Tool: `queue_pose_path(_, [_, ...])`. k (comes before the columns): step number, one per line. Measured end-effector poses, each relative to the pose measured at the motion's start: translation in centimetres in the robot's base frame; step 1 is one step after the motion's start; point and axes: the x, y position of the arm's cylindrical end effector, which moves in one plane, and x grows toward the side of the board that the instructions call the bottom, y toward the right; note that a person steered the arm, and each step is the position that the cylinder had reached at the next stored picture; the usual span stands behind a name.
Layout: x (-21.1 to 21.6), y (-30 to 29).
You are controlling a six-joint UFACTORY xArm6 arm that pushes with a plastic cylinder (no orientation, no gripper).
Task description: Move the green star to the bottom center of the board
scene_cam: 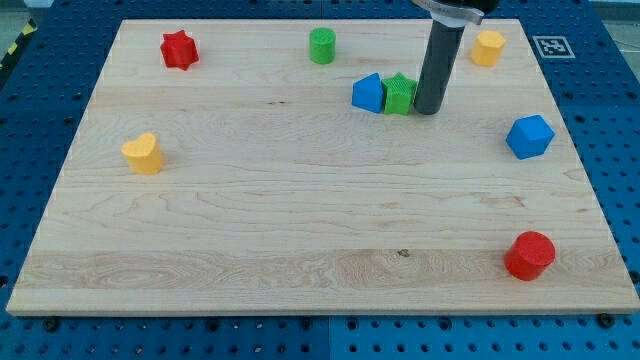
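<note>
Green star-shaped block (400, 94) at about 1 o'clock on pale wooden board (300, 230), well short of bottom centre. Blue block (368, 93) touching at its 9 o'clock; straight dark rod's lower end, my tip (427, 110), pressed against its 3 o'clock. No jaws on rod, nothing held. Green cylinder (322, 46) at 11 o'clock; yellow block (488, 48) at 1 o'clock. Blue cube-like block (529, 137) at 3 o'clock, red cylinder (529, 256) at 4 o'clock, yellow heart-like block (143, 154) at 9 o'clock, red star (179, 50) at 10 o'clock.
</note>
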Motion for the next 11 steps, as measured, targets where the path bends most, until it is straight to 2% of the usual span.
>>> queue_pose_path(1, [4.9,-2.6])
queue_pose_path(2, [6.9,-2.3])
queue_pose_path(3, [4.4,2.2])
queue_pose_path(4, [0.1,3.6])
queue_pose_path(5, [-3.8,3.6])
queue_pose_path(6, [-4.3,-1.4])
queue_pose_path(8, [5.5,-6.4])
queue_pose_path(9, [1.6,-4.3])
queue_pose_path(10, [-0.5,-5.6])
queue_pose_path(11, [3.8,-9.3])
